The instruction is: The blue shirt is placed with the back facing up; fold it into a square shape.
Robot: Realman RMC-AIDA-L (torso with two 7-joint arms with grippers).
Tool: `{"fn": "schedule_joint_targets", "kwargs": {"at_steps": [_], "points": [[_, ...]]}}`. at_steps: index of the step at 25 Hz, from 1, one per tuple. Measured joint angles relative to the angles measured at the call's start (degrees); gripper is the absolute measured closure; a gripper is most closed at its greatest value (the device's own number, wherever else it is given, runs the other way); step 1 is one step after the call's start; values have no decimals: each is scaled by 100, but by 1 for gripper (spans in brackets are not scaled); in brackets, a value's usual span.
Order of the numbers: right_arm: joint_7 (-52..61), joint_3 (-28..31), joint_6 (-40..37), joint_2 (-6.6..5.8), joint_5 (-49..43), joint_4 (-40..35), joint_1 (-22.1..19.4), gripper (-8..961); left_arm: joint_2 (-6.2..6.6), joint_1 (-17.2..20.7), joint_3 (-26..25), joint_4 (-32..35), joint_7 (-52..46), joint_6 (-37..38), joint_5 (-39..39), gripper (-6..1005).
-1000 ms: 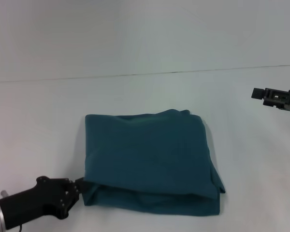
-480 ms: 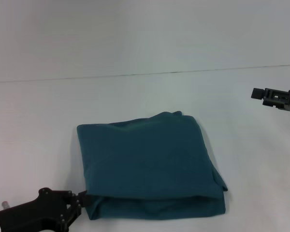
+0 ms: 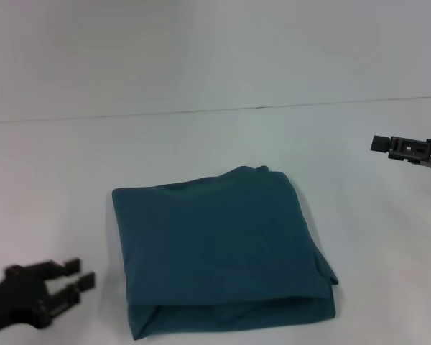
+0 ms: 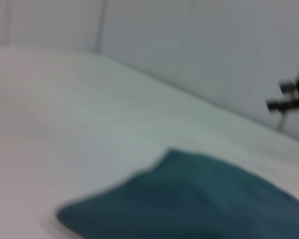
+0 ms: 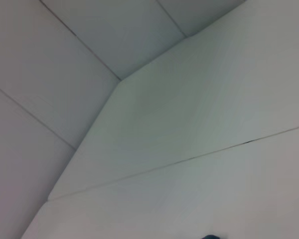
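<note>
The blue shirt lies folded into a rough square in the middle of the white table, plain teal fabric up, with layered edges along its near side. My left gripper is open at the near left, a short gap away from the shirt's near-left corner, holding nothing. In the left wrist view the shirt fills the lower part of the picture. My right gripper hovers at the far right, well apart from the shirt. A tiny teal edge of the shirt shows in the right wrist view.
The white table stretches around the shirt, with a thin seam line running across it behind the shirt. The right arm's gripper shows far off in the left wrist view.
My left gripper has let go of the shirt's near-left corner, opened, and pulled back to the left. The shirt shifted toward me and settled. The right gripper barely moved.
</note>
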Motion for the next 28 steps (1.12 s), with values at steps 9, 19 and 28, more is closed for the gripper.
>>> {"fn": "schedule_joint_targets", "kwargs": {"at_steps": [9, 19, 28], "points": [[-1231, -129, -511, 183, -4, 2, 35, 128, -29, -392, -616, -108, 40, 468, -715, 492], [-3465, -176, -949, 760, 509, 3, 27, 24, -35, -829, -99, -175, 69, 1000, -745, 103], [-4067, -914, -1042, 787, 482, 210, 76, 24, 18, -904, 373, -149, 21, 928, -517, 79]]}}
